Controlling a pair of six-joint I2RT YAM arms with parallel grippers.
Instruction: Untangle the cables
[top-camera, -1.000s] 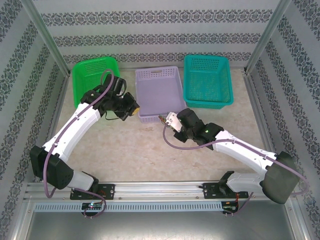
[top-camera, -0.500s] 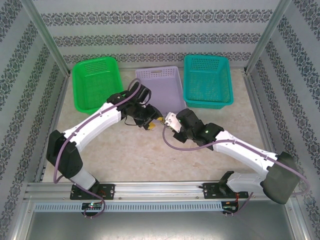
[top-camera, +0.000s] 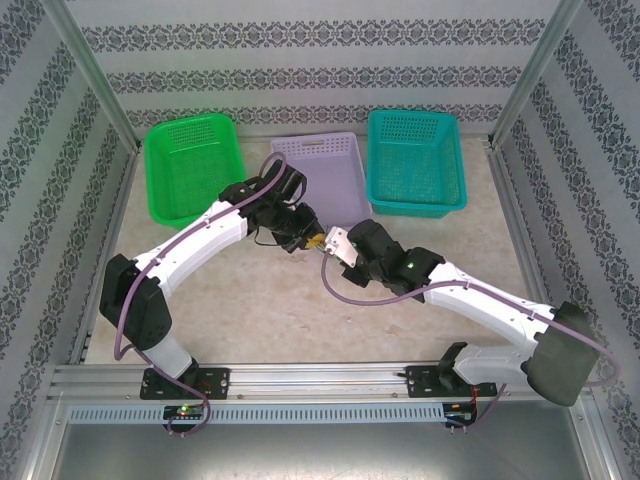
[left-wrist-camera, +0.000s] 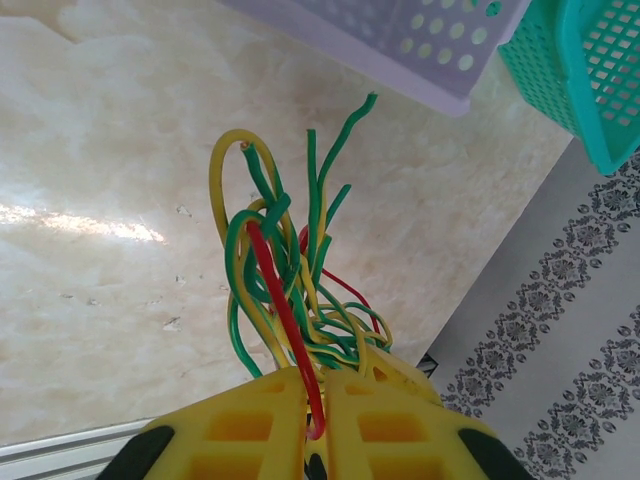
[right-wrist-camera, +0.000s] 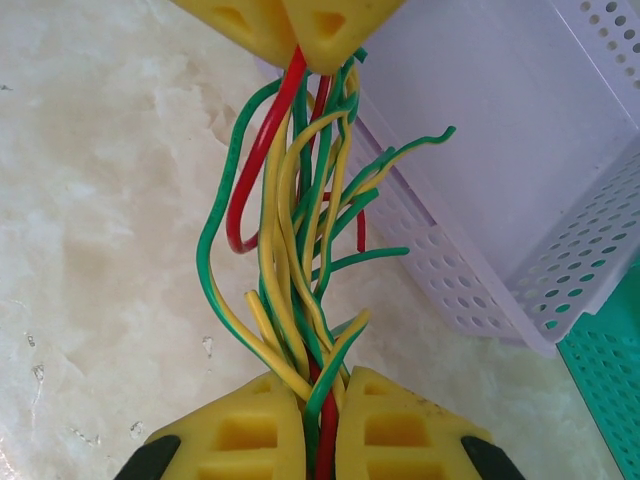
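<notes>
A tangled bunch of thin yellow, green and red cables (right-wrist-camera: 300, 230) hangs between my two grippers just in front of the purple basket (top-camera: 318, 185). My right gripper (right-wrist-camera: 322, 400) is shut on one end of the bunch, with several strands pinched between its yellow fingers. My left gripper (left-wrist-camera: 318, 395) faces it tip to tip and is shut on a single red cable (left-wrist-camera: 280, 290). In the right wrist view the left gripper (right-wrist-camera: 295, 30) sits at the top with the red cable running into it. From above, both grippers (top-camera: 316, 242) nearly touch over the table.
A green basket (top-camera: 190, 165) stands at the back left and a teal basket (top-camera: 413, 160) at the back right, flanking the purple one. The purple basket's front wall (right-wrist-camera: 470, 290) is close beside the cables. Marble tabletop (top-camera: 250, 300) lies in front.
My left arm swung right from beside the green basket to meet the right gripper, and its jaws closed on the red cable. The right gripper stayed put, still gripping the bunch.
</notes>
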